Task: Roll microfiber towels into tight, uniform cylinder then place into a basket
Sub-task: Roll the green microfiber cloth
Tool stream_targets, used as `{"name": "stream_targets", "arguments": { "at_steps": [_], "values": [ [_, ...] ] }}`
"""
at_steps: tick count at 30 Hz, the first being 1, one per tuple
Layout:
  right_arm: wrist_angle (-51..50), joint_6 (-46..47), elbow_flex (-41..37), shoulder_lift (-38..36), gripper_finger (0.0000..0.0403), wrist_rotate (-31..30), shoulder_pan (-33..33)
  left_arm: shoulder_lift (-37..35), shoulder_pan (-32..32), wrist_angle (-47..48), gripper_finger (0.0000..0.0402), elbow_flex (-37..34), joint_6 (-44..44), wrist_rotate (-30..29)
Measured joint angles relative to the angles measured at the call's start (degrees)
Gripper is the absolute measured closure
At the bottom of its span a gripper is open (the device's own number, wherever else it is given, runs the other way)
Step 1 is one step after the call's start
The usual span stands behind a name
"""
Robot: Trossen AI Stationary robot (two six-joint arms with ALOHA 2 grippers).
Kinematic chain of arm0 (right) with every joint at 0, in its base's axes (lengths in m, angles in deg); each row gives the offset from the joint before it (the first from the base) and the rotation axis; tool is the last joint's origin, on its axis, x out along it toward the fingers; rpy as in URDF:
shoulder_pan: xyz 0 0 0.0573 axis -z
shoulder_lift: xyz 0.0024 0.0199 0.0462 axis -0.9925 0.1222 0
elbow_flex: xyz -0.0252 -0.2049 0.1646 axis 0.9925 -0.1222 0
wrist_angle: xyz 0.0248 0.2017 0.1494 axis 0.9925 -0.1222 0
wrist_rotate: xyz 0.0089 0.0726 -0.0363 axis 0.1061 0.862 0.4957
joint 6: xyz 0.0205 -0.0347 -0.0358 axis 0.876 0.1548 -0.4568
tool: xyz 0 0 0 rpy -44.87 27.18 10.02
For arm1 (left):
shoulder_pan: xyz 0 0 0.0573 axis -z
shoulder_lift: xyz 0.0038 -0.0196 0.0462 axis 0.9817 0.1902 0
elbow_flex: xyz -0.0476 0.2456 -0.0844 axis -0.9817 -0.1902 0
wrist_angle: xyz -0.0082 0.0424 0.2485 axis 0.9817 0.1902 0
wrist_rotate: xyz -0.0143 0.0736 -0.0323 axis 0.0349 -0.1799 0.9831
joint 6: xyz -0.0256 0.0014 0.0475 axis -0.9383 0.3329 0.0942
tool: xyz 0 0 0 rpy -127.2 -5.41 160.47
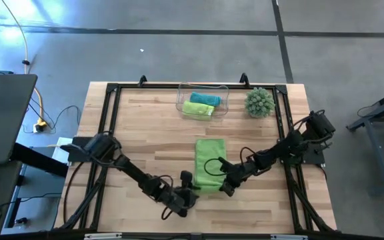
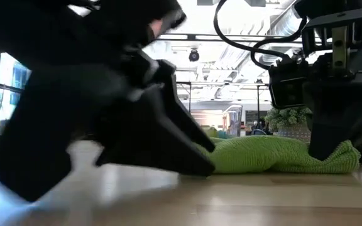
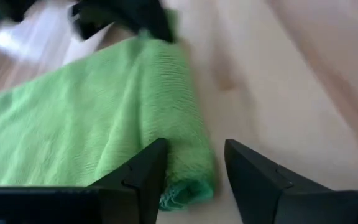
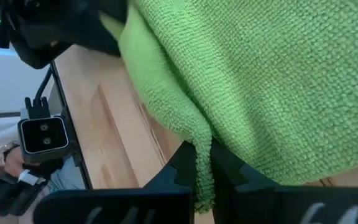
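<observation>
The lime green towel (image 1: 210,163), laid mid-table at 6 o'clock of the basket (image 1: 203,100), looks soft and floppy, so it's best pinched at its near edge, where the right gripper (image 4: 202,167) is clamped on a fold and the left gripper (image 3: 194,171) is spread around the rolled end.

light: bright, even, ceiling lamps in low view | glare: pale sheen on tabletop (image 2: 244,201) | blur: near left pincer (image 2: 197,164) smeared dark, left wrist view soft

Spiky green plant ball (image 1: 260,102) at table's (image 1: 152,120) far right corner. Laptop (image 1: 2,117) off table's left edge, yellow cable (image 1: 33,100) beside it.
</observation>
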Motion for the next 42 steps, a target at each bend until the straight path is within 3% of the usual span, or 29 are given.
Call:
{"name": "stream_targets", "arguments": {
  "at_steps": [6,14,17,20,24,28,35,42],
  "values": [
    [0.5,-0.6,0.0,0.0,0.0397,-0.3,-0.4,0.0,-3.3,0.2,0.0311,0.0,-10.9,1.5],
    [0.6,-3.9,0.0,0.0,0.0383,0.2,-1.2,-0.5,-9.0,0.5,0.0391,0.3,-28.3,20.8],
    [0.5,-10.3,-0.1,-0.4,0.0365,3.8,-1.2,-0.5,-10.8,0.5,0.0393,0.3,-38.4,32.0],
    [-0.7,-15.3,-0.2,-2.4,0.0339,8.2,-1.0,-0.6,-11.6,1.6,0.0382,0.4,-42.8,40.7],
    [-4.1,-23.2,-0.5,-7.3,0.0312,9.9,-1.0,-0.7,-11.7,2.5,0.0371,0.4,-45.0,45.6],
    [-6.6,-38.4,-0.4,-12.2,0.0305,9.0,-2.5,-0.7,-11.7,2.9,0.0369,0.4,-49.3,47.2],
    [-3.4,-55.8,-0.2,-16.7,0.0305,-8.4,-11.2,-0.9,-11.7,4.2,0.0368,0.5,-54.2,47.2],
    [5.5,-61.6,-0.1,-14.1,0.0305,-28.2,-21.2,-0.9,-11.7,4.3,0.0367,0.5,-54.8,46.6]
  ]
}}
